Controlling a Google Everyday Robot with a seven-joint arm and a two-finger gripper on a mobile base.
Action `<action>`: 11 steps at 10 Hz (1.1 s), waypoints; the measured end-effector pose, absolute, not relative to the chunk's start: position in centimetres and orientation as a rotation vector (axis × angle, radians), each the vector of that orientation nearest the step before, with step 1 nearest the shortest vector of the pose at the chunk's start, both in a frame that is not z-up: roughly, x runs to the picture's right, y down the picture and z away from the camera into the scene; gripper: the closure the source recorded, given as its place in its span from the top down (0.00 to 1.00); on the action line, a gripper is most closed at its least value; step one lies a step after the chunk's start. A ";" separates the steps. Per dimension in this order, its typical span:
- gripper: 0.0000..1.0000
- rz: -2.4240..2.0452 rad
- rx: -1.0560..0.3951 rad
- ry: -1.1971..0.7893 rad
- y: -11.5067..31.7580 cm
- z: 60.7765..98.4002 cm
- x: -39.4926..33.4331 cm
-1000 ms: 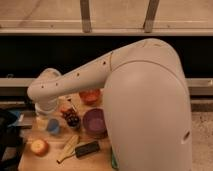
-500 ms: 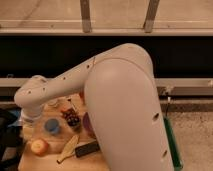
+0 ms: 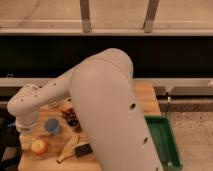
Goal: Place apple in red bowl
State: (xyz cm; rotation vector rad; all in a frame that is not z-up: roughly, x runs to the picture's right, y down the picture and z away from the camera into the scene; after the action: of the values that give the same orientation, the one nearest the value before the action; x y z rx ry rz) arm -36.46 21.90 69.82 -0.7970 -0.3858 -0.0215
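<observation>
Yellowish-red round apple [image 3: 39, 146] is lying on the light wooden table [image 3: 147, 97], near its front left corner. Just up and left of it, the pincer [image 3: 23, 134] is hanging under the wrist of the bulky white robot arm [image 3: 107, 115], its jaws standing wide apart and gripping nothing. The arm is stretching across the table and covering all of the orange-red round bowl [image 3: 65, 106]. None of the bowl is showing, so its contents cannot be told. A small blue cup [image 3: 52, 126] and a dark grape bunch [image 3: 71, 117] are sitting between apple and bowl. A yellow banana [image 3: 67, 148] and a flat black block [image 3: 83, 149] are lying to the right of the apple. A green rectangular tray [image 3: 162, 145] is sitting beyond the table's right side.
</observation>
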 end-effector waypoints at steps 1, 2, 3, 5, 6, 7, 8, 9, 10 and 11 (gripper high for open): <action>0.72 -0.026 -0.810 -0.383 22.7 70.0 -36.3; 0.72 -0.017 -0.826 -0.372 23.7 70.6 -35.2; 0.72 -0.001 -0.836 -0.364 24.2 71.0 -34.4; 0.72 0.033 -0.860 -0.348 25.4 71.6 -33.3; 0.72 0.047 -0.868 -0.345 25.8 71.8 -33.0; 0.72 0.061 -0.878 -0.342 26.3 72.3 -32.9; 0.72 0.062 -0.884 -0.344 26.6 72.5 -33.1; 0.72 0.060 -0.888 -0.348 26.9 72.5 -33.5; 0.72 0.061 -0.892 -0.353 27.1 72.6 -33.9; 0.72 0.062 -0.896 -0.357 27.2 72.8 -34.2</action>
State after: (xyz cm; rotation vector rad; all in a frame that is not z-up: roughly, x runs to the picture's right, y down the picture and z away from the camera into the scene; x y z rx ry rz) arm -34.22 27.24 72.78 -0.8963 -0.3568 0.0618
